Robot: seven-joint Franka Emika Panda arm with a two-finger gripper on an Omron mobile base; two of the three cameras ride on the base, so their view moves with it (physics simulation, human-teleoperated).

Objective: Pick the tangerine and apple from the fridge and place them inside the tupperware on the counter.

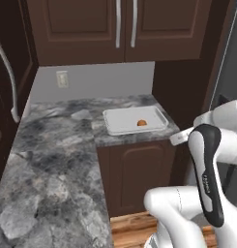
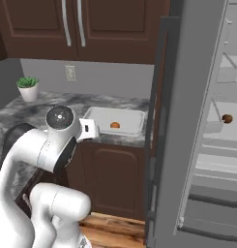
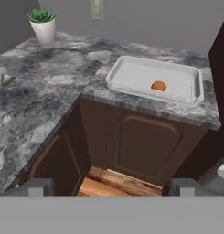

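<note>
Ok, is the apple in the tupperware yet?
No, the apple sits on a fridge shelf; the tupperware holds just the tangerine.

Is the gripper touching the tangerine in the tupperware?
Apart. In the hand view, the open gripper sits back over the floor, while the tangerine lies in the tupperware.

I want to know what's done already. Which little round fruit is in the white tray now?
The bright orange tangerine lies inside the tupperware on the counter. The dark reddish-brown apple still sits on a shelf in the open fridge.
</note>
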